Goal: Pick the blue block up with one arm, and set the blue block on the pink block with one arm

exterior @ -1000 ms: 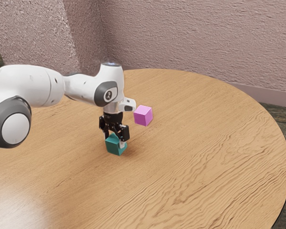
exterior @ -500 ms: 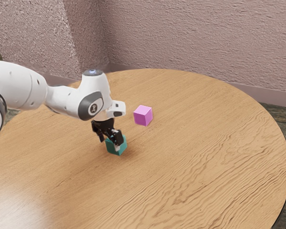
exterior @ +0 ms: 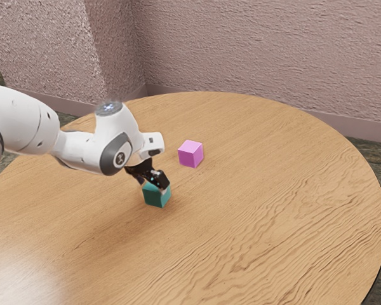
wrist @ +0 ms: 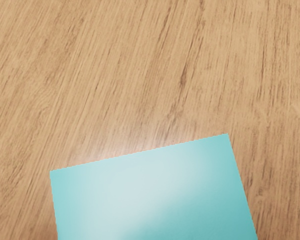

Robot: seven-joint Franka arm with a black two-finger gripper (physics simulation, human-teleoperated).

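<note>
Although the claw is down at the upper edge of the blue block, the pictures do not settle whether it is apart or clamped on that block; treat the grasp as unconfirmed. The blue block, teal in colour, appears to rest on the table, directly under the claw. The pink block stands near it, toward the exterior view's right and farther back, apart from it, with nothing on top.

Progress, as judged: the approach is made. The lift, the carry and the placing on the pink block are not yet done.

View comparison: the exterior view gives the arm, both blocks and the gap between them. The wrist view gives the blue block's top face close under the hand, with bare table grain beyond it.
</note>
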